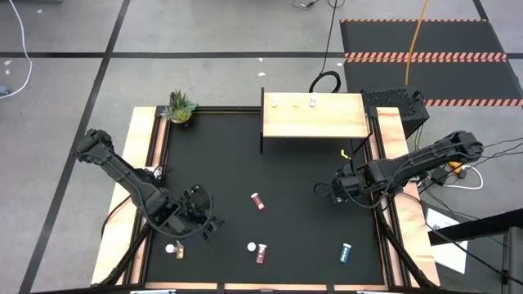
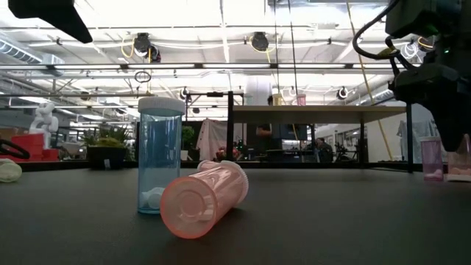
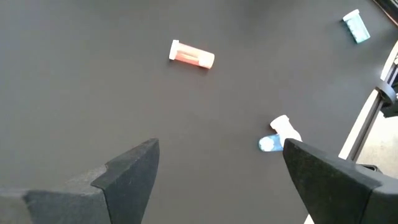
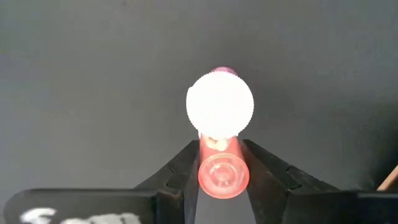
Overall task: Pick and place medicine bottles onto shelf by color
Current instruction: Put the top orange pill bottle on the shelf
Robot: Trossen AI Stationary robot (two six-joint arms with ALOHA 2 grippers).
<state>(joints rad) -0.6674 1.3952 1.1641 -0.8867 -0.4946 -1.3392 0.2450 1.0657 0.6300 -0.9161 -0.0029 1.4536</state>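
Gripping a pink bottle between its fingers, the right gripper hangs over the table's right side, just near of the wooden shelf. Spread wide and empty, the left gripper hovers near-left, with several bottles lying well apart across the near table.

No legible txt, labels or nos. anywhere (bottles incl.).
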